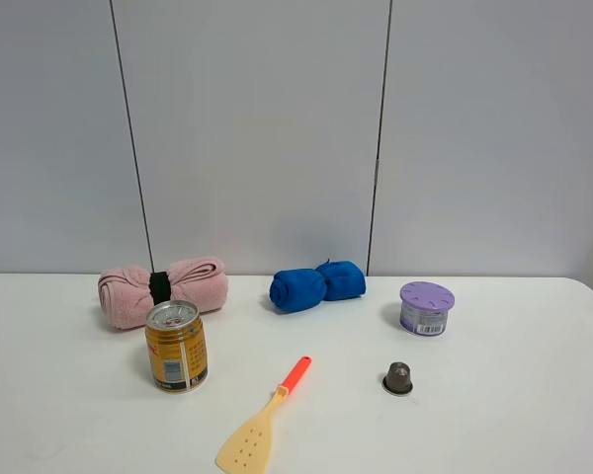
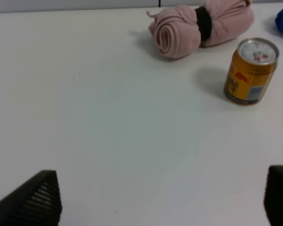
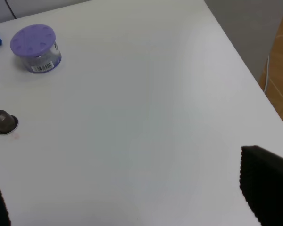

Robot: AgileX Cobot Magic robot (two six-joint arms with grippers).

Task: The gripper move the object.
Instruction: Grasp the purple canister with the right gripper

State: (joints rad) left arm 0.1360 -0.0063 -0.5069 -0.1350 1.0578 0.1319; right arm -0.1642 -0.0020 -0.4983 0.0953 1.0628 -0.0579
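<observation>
Standing upright toward the right of the table, near the blue towel: lilac-lidded tub, judged light, rigid, slick-sided, best pinched across its clear wall beneath the lid; left gripper and right gripper both spread wide, empty.

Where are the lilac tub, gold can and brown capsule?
lilac tub [image 1: 427, 294], exterior high view, lid top.
gold can [image 1: 178, 360], exterior high view, side label.
brown capsule [image 1: 397, 375], exterior high view, dome.

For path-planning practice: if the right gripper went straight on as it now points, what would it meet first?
Likely nothing: ahead of the right gripper lies bare table. The lilac-lidded tub and brown capsule sit off to one side.
</observation>
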